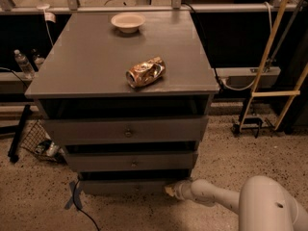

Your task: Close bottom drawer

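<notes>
Bottom drawer (126,186): lowest of three in the grey-brown cabinet (96,57), front just above the speckled floor, a dark gap above it. Its front sits further back than the middle drawer (131,161), which sits back from the top drawer (127,130).

Gripper (171,190): low, at the right end of the bottom drawer's front, touching or nearly so. Whether it is spread or closed cannot be told. White arm (211,197) runs in from lower right.

Cabinet top: crushed can (145,72) near the front, pale bowl (127,21) at the back. Wire basket (38,141) on the floor at left.
</notes>
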You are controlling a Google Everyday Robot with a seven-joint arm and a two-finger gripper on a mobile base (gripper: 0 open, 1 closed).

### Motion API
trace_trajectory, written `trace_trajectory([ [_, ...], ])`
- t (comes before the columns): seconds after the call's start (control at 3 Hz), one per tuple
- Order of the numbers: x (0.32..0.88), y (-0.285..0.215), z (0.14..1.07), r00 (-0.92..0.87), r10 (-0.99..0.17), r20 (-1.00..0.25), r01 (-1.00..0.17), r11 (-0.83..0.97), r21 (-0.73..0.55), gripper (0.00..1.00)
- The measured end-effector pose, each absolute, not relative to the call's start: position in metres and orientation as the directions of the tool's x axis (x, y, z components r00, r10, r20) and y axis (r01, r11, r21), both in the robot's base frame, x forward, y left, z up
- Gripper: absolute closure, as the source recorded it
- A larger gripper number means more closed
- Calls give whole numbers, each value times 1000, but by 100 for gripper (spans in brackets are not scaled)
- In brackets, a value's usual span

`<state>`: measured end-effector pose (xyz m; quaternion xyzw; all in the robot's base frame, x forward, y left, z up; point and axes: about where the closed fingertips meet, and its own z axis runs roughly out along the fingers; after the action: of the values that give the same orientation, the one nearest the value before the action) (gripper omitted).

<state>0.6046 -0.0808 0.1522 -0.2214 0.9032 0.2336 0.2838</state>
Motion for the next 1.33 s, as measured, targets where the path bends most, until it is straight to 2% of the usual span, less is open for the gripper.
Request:
trace_trajectory([
  [0.67,628,-70,156,-700,-242,-672,-551,782,292,100],
  [1.33,626,-66,158,-698,-265,-666,-575,762,299,100],
])
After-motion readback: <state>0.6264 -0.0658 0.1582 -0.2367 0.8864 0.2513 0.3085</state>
